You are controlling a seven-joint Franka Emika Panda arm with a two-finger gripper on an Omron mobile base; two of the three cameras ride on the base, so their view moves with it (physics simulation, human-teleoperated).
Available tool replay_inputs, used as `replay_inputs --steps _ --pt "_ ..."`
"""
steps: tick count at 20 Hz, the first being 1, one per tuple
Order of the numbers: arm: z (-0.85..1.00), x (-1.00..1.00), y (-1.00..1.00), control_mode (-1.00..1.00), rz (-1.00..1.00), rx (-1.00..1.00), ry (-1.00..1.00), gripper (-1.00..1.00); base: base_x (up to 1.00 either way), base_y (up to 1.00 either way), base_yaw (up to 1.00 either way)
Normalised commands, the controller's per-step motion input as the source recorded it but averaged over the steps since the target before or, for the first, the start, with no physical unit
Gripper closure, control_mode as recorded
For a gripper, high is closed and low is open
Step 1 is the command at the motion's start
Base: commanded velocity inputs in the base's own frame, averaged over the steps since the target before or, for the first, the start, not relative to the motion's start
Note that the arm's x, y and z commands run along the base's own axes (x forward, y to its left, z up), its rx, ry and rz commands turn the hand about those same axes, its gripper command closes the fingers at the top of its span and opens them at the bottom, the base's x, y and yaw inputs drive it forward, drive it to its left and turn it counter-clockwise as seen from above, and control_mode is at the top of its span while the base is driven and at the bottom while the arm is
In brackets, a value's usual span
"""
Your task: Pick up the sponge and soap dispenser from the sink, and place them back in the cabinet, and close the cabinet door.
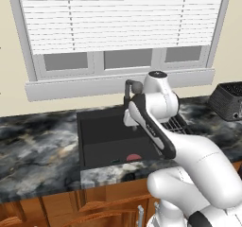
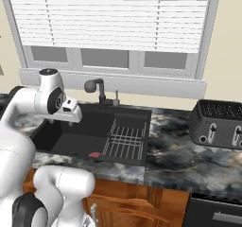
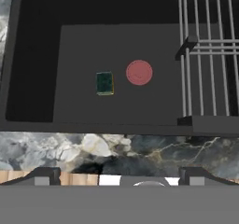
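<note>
Item: sponge, small dark-green block on sink floor beside flat red-pink disc, lying ahead and below my gripper, jaws apparently wide, holding nothing.

I see a dark marbled counter with a black toaster at three o'clock, and white window blinds at twelve.
</note>
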Motion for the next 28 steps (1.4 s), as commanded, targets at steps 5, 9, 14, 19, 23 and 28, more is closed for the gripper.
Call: replay_inputs --steps 5,9,14,19,23,28 --pt "-0.17 0.23 0.11 -1.00 0.00 -0.01 0.03 -1.00 0.00 0.00 0.00" --pt "-0.15 0.22 0.11 -1.00 0.00 -0.01 0.06 -1.00 0.00 0.00 0.00" --pt "-0.15 0.20 0.03 -1.00 0.00 0.00 0.07 -1.00 0.00 0.00 0.00" --pt "-0.18 0.15 0.02 -1.00 0.00 0.00 0.08 -1.00 0.00 0.00 0.00" --pt "-0.25 0.10 0.04 -1.00 0.00 0.00 0.03 -1.00 0.00 0.00 0.00" --pt "-0.20 0.11 0.06 -1.00 0.00 0.00 0.02 -1.00 0.00 0.00 0.00"
